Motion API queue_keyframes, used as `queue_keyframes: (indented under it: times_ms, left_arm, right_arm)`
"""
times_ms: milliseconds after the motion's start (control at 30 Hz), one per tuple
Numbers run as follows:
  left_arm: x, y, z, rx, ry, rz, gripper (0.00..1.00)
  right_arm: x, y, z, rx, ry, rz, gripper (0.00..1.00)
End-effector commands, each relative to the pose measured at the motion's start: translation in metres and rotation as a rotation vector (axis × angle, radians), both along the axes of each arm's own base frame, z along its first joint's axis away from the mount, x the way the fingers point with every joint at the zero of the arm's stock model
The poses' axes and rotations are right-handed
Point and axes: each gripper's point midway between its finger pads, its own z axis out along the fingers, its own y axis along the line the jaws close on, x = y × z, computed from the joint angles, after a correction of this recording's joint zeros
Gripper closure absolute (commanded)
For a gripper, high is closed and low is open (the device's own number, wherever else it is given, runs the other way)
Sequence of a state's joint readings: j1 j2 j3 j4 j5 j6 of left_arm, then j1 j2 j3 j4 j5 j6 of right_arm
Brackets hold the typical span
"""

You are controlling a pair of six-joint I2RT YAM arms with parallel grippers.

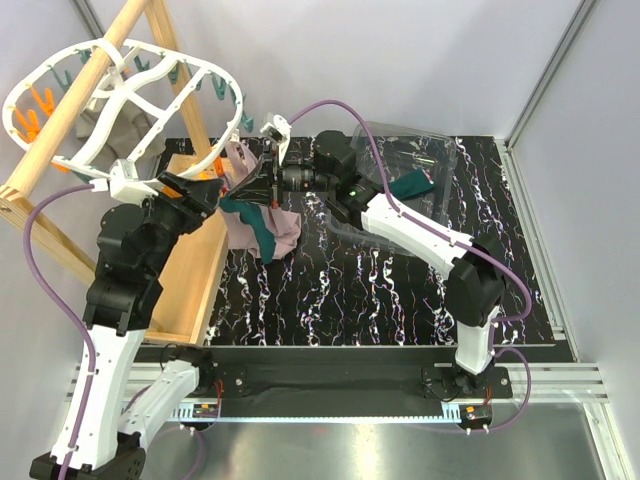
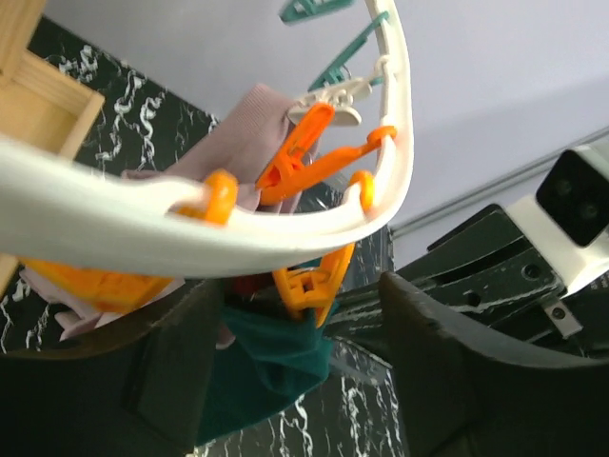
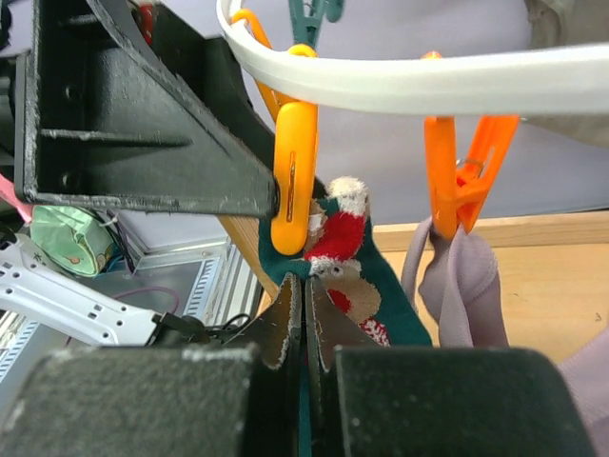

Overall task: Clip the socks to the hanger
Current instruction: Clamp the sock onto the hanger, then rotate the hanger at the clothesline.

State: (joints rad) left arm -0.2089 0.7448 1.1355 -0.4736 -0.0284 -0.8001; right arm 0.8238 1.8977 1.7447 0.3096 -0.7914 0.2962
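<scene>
Pinching sock (image 3: 354, 255) in R tool (image 3: 304, 297), under peg (image 3: 293, 181).

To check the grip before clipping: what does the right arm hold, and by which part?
The right gripper holds the teal sock with the Christmas figure near its upper end, jaws shut, just under an orange peg.

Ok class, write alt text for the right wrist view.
The right gripper pinches a teal sock with a Christmas figure, beside an orange peg on the white hanger. Next along, another orange peg holds mauve cloth.
</scene>
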Motion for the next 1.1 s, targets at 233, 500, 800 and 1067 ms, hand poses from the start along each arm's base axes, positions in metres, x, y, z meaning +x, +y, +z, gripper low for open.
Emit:
queue_keyframes:
  times_ms: [233, 500, 800, 1067]
  left_arm:
    - [-0.030, -0.004, 0.013, -0.002, -0.066, -0.060, 0.24]
    - [-0.071, -0.031, 0.028, 0.039, -0.170, -0.279, 0.32]
    - [-0.123, -0.018, 0.075, 0.182, -0.339, -0.284, 0.38]
    - [-0.167, 0.037, 0.144, 0.346, -0.511, -0.018, 0.39]
  right_arm:
    - [-0.002, 0.004, 0.012, 0.008, -0.039, 0.029, 0.63]
    - [0.012, -0.013, 0.009, -0.073, -0.068, -0.153, 0.44]
    - [0.012, 0.000, -0.005, -0.098, -0.074, -0.259, 0.32]
    - [-0.009, 0.008, -0.050, -0.160, 0.049, -0.515, 0.28]
